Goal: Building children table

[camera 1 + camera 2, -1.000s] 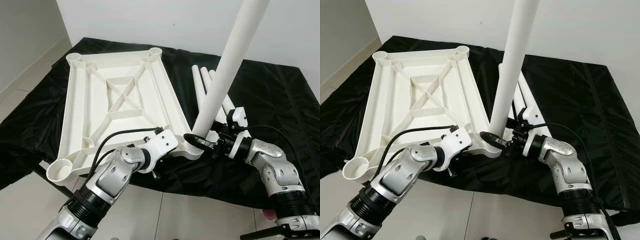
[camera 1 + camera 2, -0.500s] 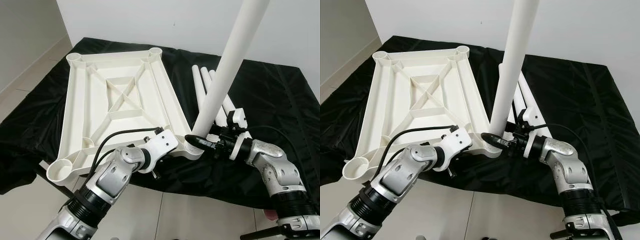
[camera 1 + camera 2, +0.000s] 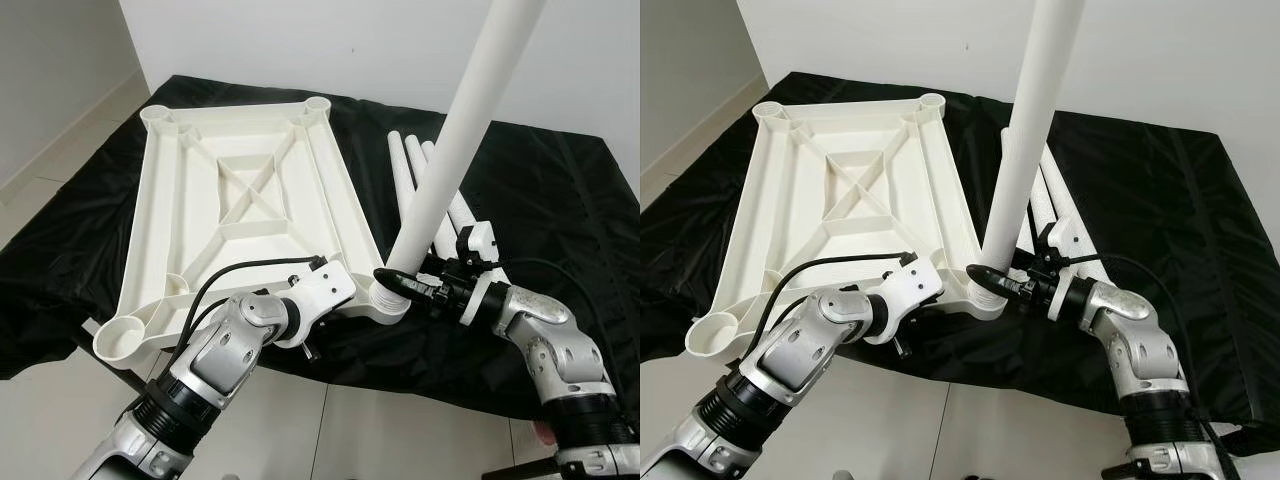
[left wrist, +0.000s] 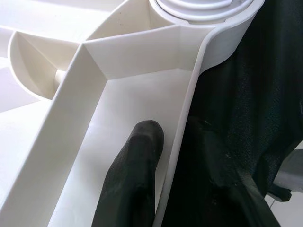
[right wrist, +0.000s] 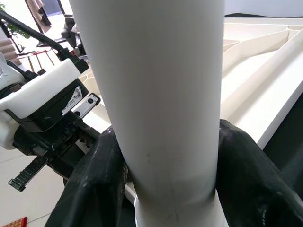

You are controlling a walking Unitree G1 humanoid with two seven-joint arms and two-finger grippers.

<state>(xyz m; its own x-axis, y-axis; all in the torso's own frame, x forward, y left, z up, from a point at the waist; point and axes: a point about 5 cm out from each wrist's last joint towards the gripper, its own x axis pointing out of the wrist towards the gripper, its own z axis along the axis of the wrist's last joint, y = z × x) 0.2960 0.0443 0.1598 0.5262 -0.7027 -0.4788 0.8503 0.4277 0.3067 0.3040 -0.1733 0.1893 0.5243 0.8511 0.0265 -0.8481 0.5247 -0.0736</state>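
Right gripper [image 3: 992,279]: clamped round the foot of the table leg [image 3: 1025,150], one black finger on each side of the white tube, as seen in the right wrist view.
Table leg: held nearly upright, slightly tilted; its lower end is seated in the corner socket [image 3: 383,295] of the tabletop nearest the robot's right.
Left gripper [image 4: 156,156]: closed on the near rim of the tabletop [image 3: 240,200], one finger [image 4: 135,165] laid inside the rim and the other outside, just beside the same socket.
Tabletop: laid upside down, ribs upward, on the black cloth [image 3: 560,200]; its near edge lies down at the table's front edge.
Spare legs [image 3: 405,175]: laid side by side on the cloth, behind the held leg.
Step in hand (judged): first leg is being fitted into its socket while the tabletop is braced.
Next move (judged): leg to be pressed or turned fully home with the brace maintained, then released; three sockets are left open.
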